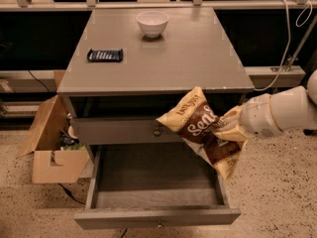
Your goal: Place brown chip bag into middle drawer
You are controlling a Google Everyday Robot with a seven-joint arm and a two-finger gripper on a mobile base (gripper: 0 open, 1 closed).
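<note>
- My gripper, at the end of my white arm reaching in from the right, is clamped on a crinkly brown chip bag with tan ends and white lettering.
- The bag hangs tilted in the air, over the right side of the pulled-out, shallow grey middle drawer.
- On top of the grey cabinet sit a white bowl and a small dark blue wrapped bar, well apart.
- An open cardboard box stands on the floor at the left.

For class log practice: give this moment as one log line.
claw: shut on brown chip bag, over right edge of middle drawer | drawer: open
</note>
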